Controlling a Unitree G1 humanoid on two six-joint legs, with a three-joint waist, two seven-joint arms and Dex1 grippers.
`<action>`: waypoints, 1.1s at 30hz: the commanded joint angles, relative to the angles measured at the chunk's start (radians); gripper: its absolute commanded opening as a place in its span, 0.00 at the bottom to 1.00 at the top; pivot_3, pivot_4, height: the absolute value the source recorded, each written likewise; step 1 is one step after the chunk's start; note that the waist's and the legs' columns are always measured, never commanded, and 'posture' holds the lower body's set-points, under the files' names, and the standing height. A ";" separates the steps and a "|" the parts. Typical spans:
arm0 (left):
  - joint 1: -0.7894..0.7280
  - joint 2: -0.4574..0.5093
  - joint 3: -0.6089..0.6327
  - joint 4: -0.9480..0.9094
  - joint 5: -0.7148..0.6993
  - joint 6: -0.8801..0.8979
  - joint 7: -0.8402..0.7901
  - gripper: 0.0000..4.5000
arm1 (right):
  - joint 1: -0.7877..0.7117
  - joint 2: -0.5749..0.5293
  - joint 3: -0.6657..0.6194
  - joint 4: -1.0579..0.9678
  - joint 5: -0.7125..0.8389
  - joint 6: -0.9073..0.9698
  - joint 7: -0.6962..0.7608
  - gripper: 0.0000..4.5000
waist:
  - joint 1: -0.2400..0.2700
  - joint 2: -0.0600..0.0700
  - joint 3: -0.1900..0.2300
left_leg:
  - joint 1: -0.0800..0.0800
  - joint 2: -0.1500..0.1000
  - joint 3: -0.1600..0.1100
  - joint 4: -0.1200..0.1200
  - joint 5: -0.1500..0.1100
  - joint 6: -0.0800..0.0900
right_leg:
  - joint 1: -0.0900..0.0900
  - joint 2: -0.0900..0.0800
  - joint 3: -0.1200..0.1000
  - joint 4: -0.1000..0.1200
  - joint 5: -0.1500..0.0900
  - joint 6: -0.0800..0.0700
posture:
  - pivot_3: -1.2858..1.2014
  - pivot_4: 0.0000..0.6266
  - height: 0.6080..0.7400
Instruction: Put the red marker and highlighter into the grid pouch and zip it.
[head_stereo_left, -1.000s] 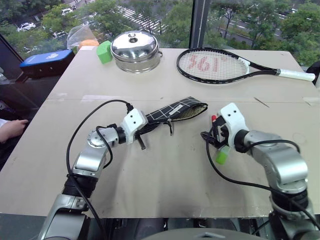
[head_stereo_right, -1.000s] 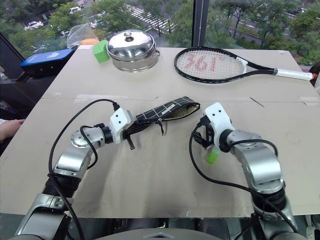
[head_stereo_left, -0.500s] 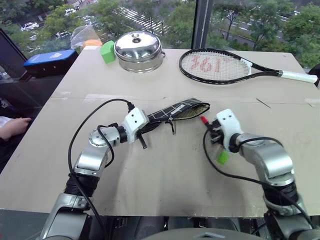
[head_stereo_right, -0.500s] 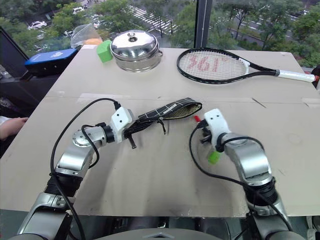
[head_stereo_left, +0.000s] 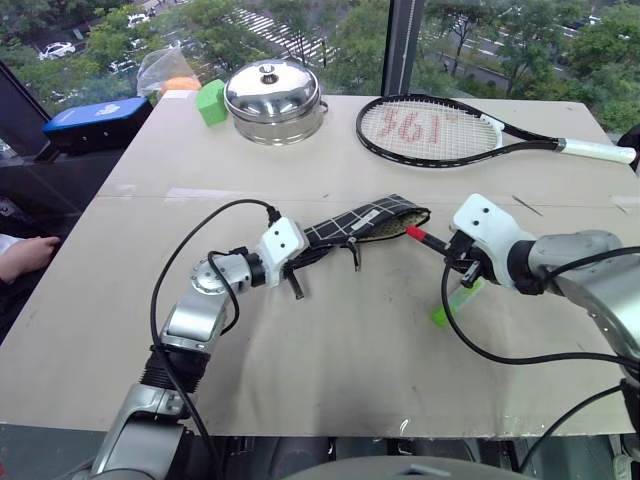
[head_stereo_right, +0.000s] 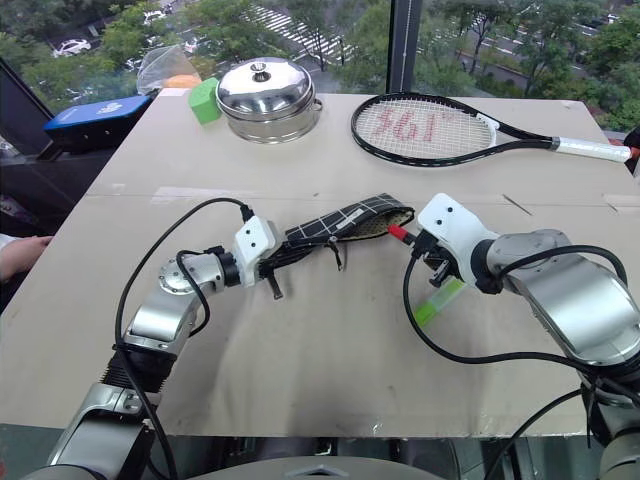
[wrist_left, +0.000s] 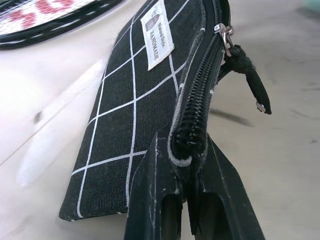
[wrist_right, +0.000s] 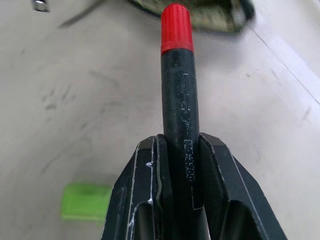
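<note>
1. Grid pouch (head_stereo_left: 365, 221) is lying on the table (head_stereo_left: 330, 350) with its mouth gaping toward the robot's right, and you can see the pale lining; can't tell if anything's inside.
2. Left gripper (wrist_left: 192, 192) is clamped on the pouch's closed zipper end, lifting that end a bit off the table.
3. Red marker (wrist_right: 179, 95) is pinched in the right gripper (wrist_right: 182, 165), red cap aimed at the pouch opening, just beside it.
4. Highlighter (head_stereo_left: 455, 302) sits loose on the table below the right gripper.
5. Right arm angles in, pointing downward-left.
6. Further back: a steel pot (head_stereo_left: 275, 100), tennis racket (head_stereo_left: 450, 130), green block (head_stereo_left: 211, 102).
</note>
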 joint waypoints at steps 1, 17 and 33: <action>0.011 0.007 -0.016 -0.047 0.011 -0.059 -0.022 0.00 | -0.055 -0.025 0.111 0.079 -0.048 -0.138 -0.006 0.06 | -0.001 0.000 0.000 | 0.000 0.000 0.000 0.000 0.000 0.000 | 0.000 0.000 0.000 0.000 0.000 0.000 | 0.52 0.24 1.00; 0.080 -0.020 -0.026 -0.115 0.013 -0.030 0.025 0.00 | -0.189 0.072 0.247 0.353 -0.198 -0.584 0.193 0.69 | -0.005 0.000 0.001 | -0.001 0.000 0.000 0.001 0.000 -0.001 | 0.000 0.001 -0.001 0.001 0.002 0.004 | 0.52 0.24 1.00; 0.009 -0.028 -0.013 0.037 0.007 -0.061 -0.006 0.00 | 0.487 -0.301 -0.208 0.127 -0.133 -1.034 0.517 0.69 | 0.004 -0.001 0.001 | 0.002 0.000 -0.001 0.003 0.000 0.000 | 0.003 0.000 0.000 0.000 0.000 0.001 | 0.52 0.24 1.00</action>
